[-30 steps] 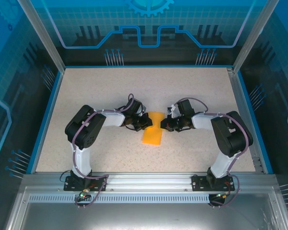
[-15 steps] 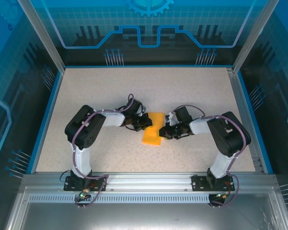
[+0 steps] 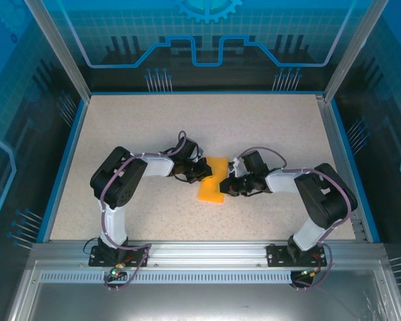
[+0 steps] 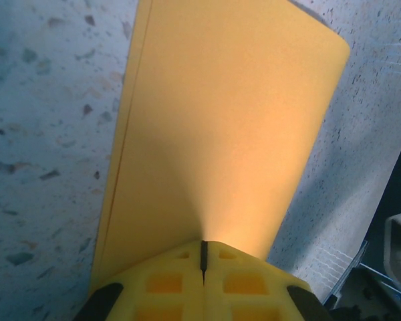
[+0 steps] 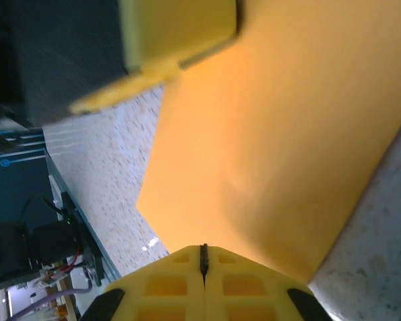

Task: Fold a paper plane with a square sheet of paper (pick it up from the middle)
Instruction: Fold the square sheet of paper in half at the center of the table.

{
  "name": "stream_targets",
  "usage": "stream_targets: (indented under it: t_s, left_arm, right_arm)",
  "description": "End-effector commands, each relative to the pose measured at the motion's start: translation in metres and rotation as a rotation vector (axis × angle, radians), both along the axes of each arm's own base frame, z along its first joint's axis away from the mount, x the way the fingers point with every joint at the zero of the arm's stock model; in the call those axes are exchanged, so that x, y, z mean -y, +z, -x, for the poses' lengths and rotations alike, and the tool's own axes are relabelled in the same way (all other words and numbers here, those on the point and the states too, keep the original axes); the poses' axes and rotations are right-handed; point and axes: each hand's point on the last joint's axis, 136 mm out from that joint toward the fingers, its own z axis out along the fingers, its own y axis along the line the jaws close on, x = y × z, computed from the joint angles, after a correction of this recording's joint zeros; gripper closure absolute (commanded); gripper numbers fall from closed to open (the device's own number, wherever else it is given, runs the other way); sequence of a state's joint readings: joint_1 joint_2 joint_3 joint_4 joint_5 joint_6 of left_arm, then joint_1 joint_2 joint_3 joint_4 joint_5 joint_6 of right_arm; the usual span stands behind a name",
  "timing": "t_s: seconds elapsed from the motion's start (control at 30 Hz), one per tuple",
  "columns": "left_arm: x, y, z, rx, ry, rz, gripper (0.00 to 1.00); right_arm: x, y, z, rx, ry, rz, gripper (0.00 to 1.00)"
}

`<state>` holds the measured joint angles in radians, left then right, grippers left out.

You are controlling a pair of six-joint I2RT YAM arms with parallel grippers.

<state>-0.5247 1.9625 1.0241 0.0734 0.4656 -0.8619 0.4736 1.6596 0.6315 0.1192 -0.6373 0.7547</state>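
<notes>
A speckled beige tabletop [image 3: 154,127] lies inside a blue rim [image 3: 200,93], with blue printed panels [image 3: 207,33] behind.

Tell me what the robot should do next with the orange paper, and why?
Probably slide the shut right pincer along the folded orange paper sheet to flatten its crease, while the shut left pincer pins the other edge. Both tips seem to rest on the paper, which lies on the speckled table.

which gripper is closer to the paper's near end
Right. The right gripper touches the paper's right edge toward that end; the left gripper touches the left edge farther back.
</notes>
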Motion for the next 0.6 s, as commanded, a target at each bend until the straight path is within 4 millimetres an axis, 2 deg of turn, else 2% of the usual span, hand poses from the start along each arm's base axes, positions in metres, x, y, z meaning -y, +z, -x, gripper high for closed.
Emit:
stream_targets:
  t_s: [0.0, 0.1, 0.2, 0.43, 0.57]
  left_arm:
    - [-0.011, -0.013, 0.016, -0.059, -0.009, -0.052, 0.98]
    - [-0.012, -0.013, 0.016, -0.059, -0.009, -0.053, 0.98]
    - [-0.011, -0.011, 0.016, -0.054, -0.01, -0.053, 0.98]
    - [-0.01, -0.008, 0.014, -0.049, -0.013, -0.05, 0.98]
    - [-0.009, -0.008, 0.013, -0.048, -0.012, -0.048, 0.98]
  right_arm:
    - [-0.002, -0.017, 0.017, -0.057, 0.012, 0.012, 0.97]
    - [0.004, -0.032, 0.027, -0.083, 0.012, 0.053, 0.97]
    - [0.01, -0.037, 0.032, -0.091, 0.008, 0.077, 0.97]
    - [0.001, -0.006, 0.027, -0.028, 0.035, 0.042, 0.97]
    - [-0.003, -0.01, 0.034, -0.045, 0.059, 0.042, 0.97]
